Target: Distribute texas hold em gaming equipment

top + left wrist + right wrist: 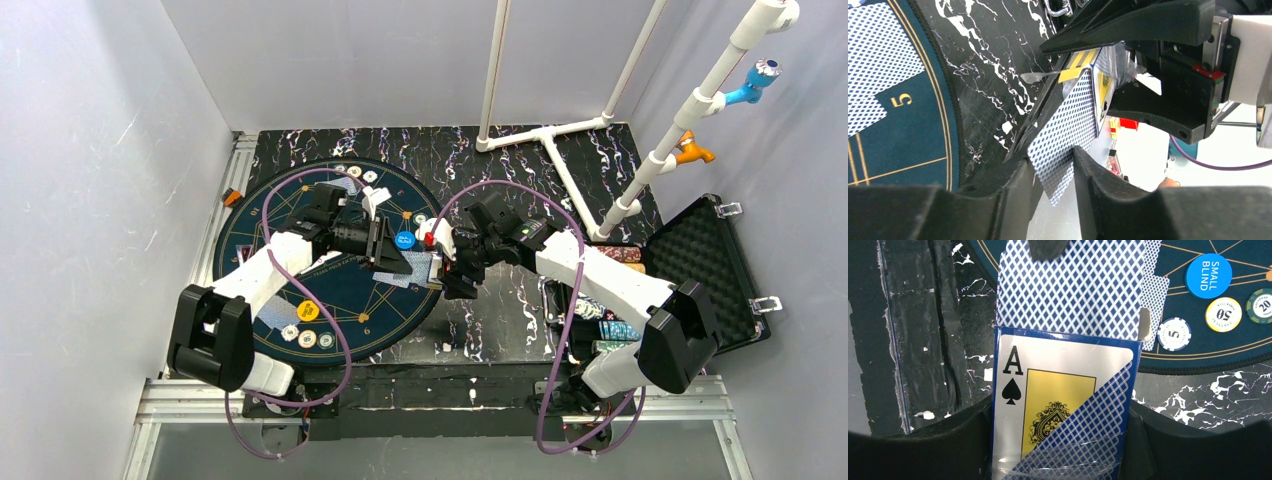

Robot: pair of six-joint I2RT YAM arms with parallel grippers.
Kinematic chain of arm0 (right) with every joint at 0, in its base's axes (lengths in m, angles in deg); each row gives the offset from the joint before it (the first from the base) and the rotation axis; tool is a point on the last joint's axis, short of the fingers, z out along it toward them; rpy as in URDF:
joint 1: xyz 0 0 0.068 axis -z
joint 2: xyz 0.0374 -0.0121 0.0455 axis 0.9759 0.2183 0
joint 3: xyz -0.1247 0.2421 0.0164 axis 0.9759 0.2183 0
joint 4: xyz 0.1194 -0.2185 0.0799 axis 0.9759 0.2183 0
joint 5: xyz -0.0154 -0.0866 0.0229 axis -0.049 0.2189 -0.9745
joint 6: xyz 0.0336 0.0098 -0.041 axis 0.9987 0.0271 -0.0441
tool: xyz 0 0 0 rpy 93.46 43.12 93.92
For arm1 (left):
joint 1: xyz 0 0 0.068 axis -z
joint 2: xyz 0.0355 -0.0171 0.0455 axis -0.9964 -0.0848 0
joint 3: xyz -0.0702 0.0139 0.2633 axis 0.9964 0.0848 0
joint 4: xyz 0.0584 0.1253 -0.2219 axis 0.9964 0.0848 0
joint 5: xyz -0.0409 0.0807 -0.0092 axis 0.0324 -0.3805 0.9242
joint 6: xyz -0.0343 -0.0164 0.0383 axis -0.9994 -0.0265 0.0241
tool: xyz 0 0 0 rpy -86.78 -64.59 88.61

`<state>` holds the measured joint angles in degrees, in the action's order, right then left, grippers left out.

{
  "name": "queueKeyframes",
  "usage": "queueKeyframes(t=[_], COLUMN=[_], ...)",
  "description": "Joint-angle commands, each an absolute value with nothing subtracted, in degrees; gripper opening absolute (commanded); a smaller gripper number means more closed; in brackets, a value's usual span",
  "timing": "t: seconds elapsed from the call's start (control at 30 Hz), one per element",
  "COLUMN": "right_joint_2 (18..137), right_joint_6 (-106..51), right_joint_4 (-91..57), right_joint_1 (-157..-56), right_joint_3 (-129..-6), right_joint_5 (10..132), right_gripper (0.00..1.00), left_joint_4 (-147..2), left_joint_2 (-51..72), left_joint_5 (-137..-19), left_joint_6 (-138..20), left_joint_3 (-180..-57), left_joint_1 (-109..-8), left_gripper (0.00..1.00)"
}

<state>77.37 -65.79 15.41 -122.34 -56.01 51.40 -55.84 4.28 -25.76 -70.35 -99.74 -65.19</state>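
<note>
Left tool (1053,167): nearest in its own wrist view; both black fingers are open around the lower corner of one card, with a gap between them.
Card between the fingers: a rectangular playing card (1073,290) with a pale-blue diamond-patterned back, partly out of the box mouth and bridging the gap between the two tools. A second card's edge peeks out just beside it.
Card box: a blue cardboard card box (1048,390) with an ace of spades printed on its face, open end aimed at the left tool.
Right tool (1060,437): clamped on the box's two long sides, apparently holding the box steady above the tabletop so the other arm can draw cards singly.
Step in hand: judged to be drawing one card from the deck to deal it.
Below the tools: the black white-veined tabletop (500,320) and the edge of the round dark-blue mat (350,290) with gold lines.
Past the box mouth: a blue SMALL BLIND disc (1208,275), a yellow 50 chip (1223,314), a green-edged 20 chip (1260,305) and a white 5 chip (1174,333) lie flat on the mat, likely one seat's share.
Behind the left tool, toward its base: a yellow round disc (308,310) and a row of chips (308,338) at the mat's near rim.
Far rim: more chips (355,173).
Outside the right arm: an open black foam-lined case (705,260).
</note>
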Motion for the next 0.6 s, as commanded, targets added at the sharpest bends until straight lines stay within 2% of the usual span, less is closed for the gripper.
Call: queueKeyframes(t=[0.0, 0.2, 0.4, 0.47, 0.53, 0.57], right_joint_2=[75.20, 74.78, 74.58, 74.65, 74.71, 74.82], right_joint_6=[-65.63, -65.69, -65.66, -65.58, -65.47, -65.44], right_joint_4=[12.87, 12.83, 12.57, 12.39, 12.34, 12.33], right_joint_1=[-121.86, -121.70, -121.51, -121.51, -121.51, -121.51], right_joint_3=[-57.49, -56.97, -56.69, -56.69, -56.77, -56.82], right_joint_5=[49.25, 49.64, 50.79, 50.81, 50.72, 50.64], right_gripper=[0.01, 0.01, 0.01, 0.01, 0.01, 0.01], left_joint_4=[-51.84, -47.90, -45.82, -45.77, -46.12, -46.82], left_joint_2=[7.04, 7.60, 8.32, 8.68, 8.78, 8.90], left_joint_5=[-25.49, -23.94, -20.89, -19.72, -17.95, -17.81], left_joint_6=[-67.12, -63.54, -61.59, -61.41, -62.08, -63.19], left_joint_3=[-101.83, -104.32, -105.97, -105.86, -105.58, -105.15], left_joint_1=[-67.54, -71.29, -74.76, -75.02, -75.03, -75.06], left_gripper=[0.28, 0.24, 0.03, 0.01, 0.25, 0.42])
